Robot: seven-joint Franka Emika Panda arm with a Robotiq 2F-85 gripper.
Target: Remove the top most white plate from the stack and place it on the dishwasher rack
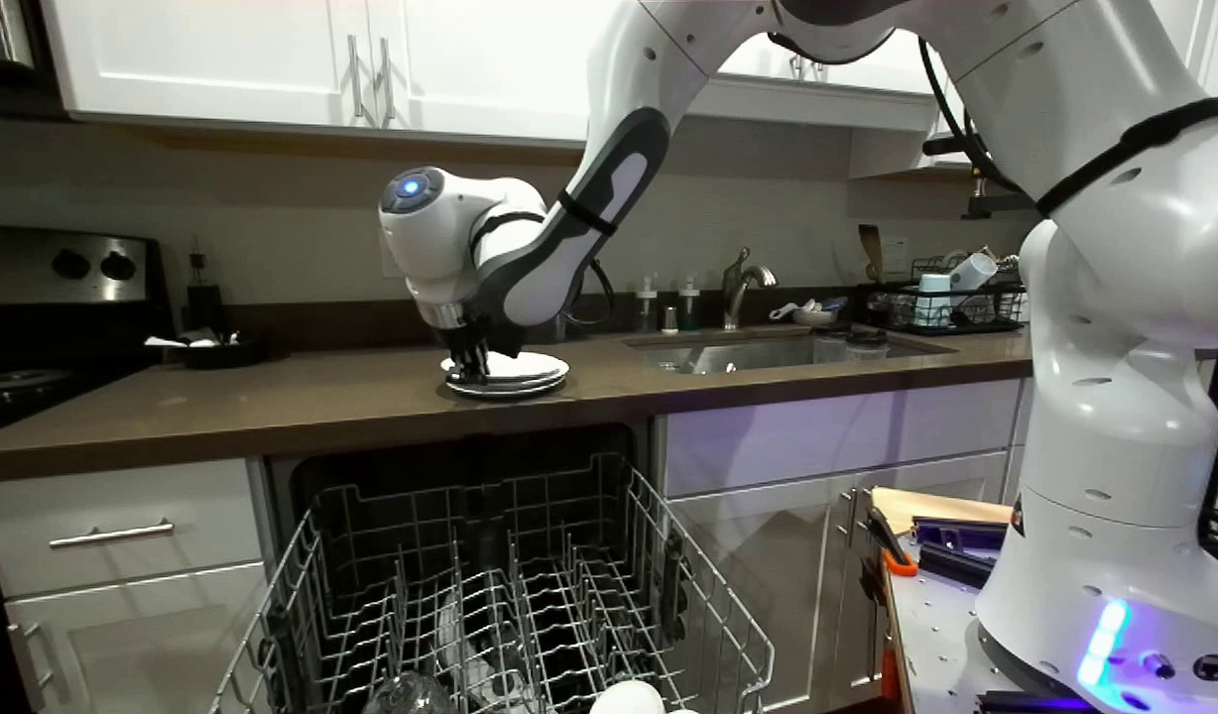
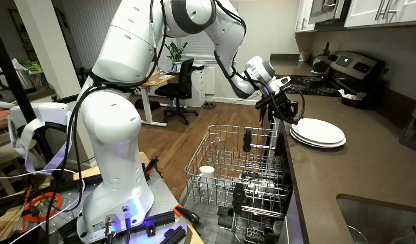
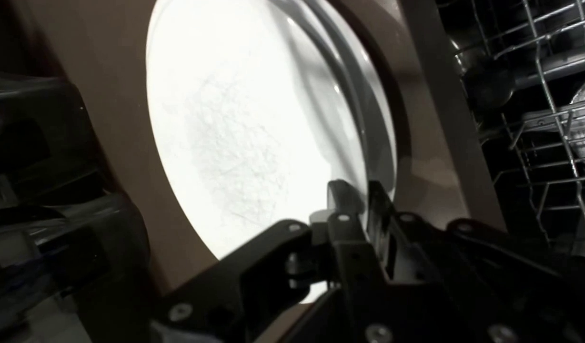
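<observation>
Black fingers (image 3: 345,197) of the gripper (image 3: 367,201) stood close together on the rim of the top most white plate (image 3: 235,138), one tip over its glossy upper face and the other just outside the edge. They looked clamped on that rim, though the wrist view did not show the contact clearly. The plate was at the top of the stack (image 3: 380,138), face up, with lower rims showing past its right edge in that view.

In an exterior view, the stack sat on the brown counter (image 1: 302,397), close to its near edge. Below and nearer, the dishwasher rack (image 1: 705,565) stood pulled out, its grey wire tines upright. A white mug (image 2: 206,173) sat inside it. From the right the white arm (image 1: 1065,109) arched over, its base (image 1: 1115,585) on a pale table (image 1: 931,635).

To the right of the stack lay the sink (image 1: 748,354), its faucet (image 1: 735,293) on the far side, and farther right a black dish drainer (image 1: 976,315) with light cups (image 1: 933,297). At the left end of the counter stood the stove (image 1: 68,283), with a dark dish (image 1: 222,354) just beside it.
</observation>
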